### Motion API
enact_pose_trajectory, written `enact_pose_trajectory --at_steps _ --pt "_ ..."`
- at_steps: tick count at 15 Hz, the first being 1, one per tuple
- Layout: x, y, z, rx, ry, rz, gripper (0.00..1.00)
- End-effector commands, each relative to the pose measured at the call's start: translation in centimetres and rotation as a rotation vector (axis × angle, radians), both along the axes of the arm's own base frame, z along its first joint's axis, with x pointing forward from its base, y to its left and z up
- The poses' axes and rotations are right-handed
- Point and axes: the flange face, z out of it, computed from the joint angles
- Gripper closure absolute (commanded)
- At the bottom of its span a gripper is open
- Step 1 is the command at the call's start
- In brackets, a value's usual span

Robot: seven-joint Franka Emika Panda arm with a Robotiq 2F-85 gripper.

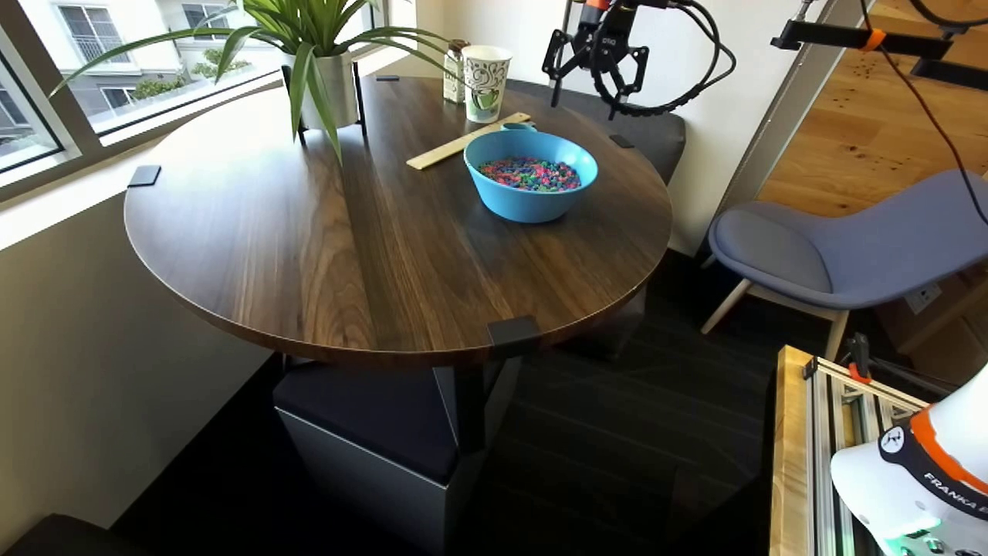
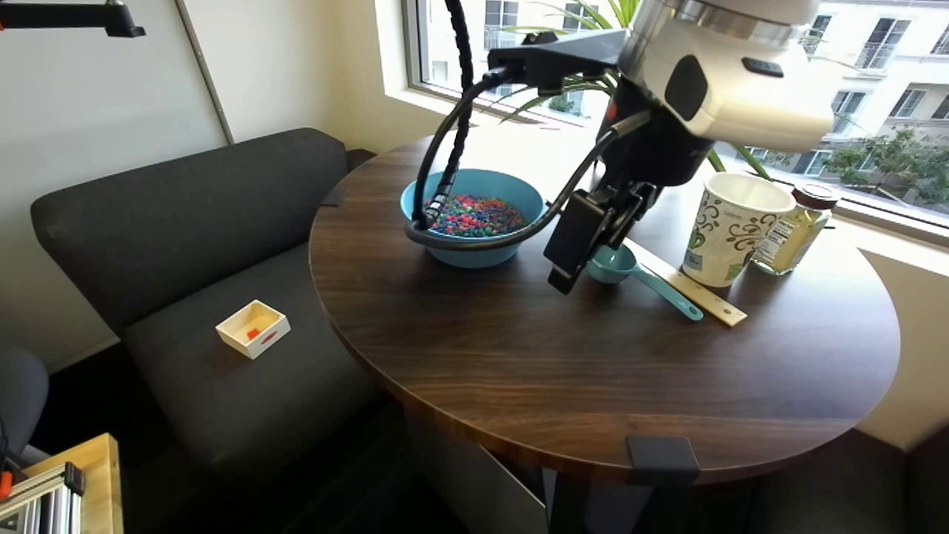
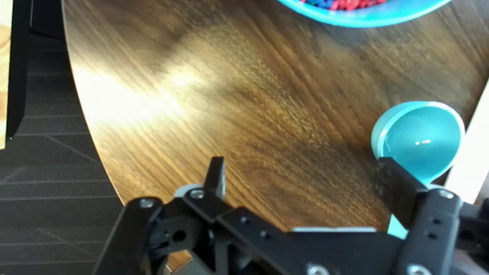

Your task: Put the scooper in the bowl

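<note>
Hanging over the table [image 2: 474,334], your arm [image 2: 734,96] carries nothing, and the bowl [image 1: 529,207] stands upright, showing in all three views. Your pincer [image 3: 302,168] is spread wide, its fingers [image 3: 215,177] well apart, with the table's grain showing between them. Near the bowl lies a stick [image 1: 448,151]; just beside it, on the table and outside the bowl, is the scoop [image 3: 422,137], though you cannot tell if the two touch. From the pincer, the scoop lies below and off to the right of the wrist view, partly hidden by one finger. Its round end points roughly toward the bowl, its handle [image 2: 669,295] away, the long axis running nearly alongside the stick. Your next move, it seems, calls for a sideways shift toward it, then a descent with the fingers astride the handle rather than the deep round end.
</note>
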Motion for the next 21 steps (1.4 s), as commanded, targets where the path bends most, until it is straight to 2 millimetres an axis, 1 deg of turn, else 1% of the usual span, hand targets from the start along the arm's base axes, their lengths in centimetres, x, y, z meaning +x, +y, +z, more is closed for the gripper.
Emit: enact_pose_trajectory --at_steps 1,3,4,5,7,9,10,11,12,13,15,16,17,18,19,20,21 --pt "3.5 -0.7 -1.8 0.031 0.047 -0.177 0.05" --pt "5.0 -1.0 -2.4 0.037 0.029 -0.249 0.13" --pt "5.8 -1.2 -2.5 0.042 0.017 -0.285 0.09" --pt "6.3 -1.4 -2.6 0.045 0.009 -0.31 0.1" --pt "7.3 -2.1 -2.5 0.048 -0.009 -0.351 0.07" --pt "7.9 -2.8 -2.8 0.035 -0.018 -0.36 0.08" --pt "8.1 -3.2 -2.9 0.03 -0.017 -0.361 0.12" --pt "8.3 -3.4 -3.4 0.023 -0.015 -0.357 0.12" --pt "8.5 -3.5 -3.9 0.02 -0.009 -0.353 0.16" --pt "8.7 -3.6 -4.2 0.022 -0.005 -0.352 0.16" --pt "9.0 -3.5 -5.0 0.022 0.006 -0.348 0.19" --pt "9.2 -3.5 -5.4 0.017 0.008 -0.345 0.2" --pt "9.3 -3.5 -5.6 0.015 0.009 -0.344 0.23" --pt "9.5 -3.5 -5.8 0.014 0.009 -0.345 0.33" --pt "9.6 -3.6 -6.0 0.013 0.01 -0.345 0.38" --pt "9.7 -3.6 -6.0 0.009 0.008 -0.343 0.56" --pt "9.7 -3.7 -5.9 0.006 0.006 -0.342 0.64"
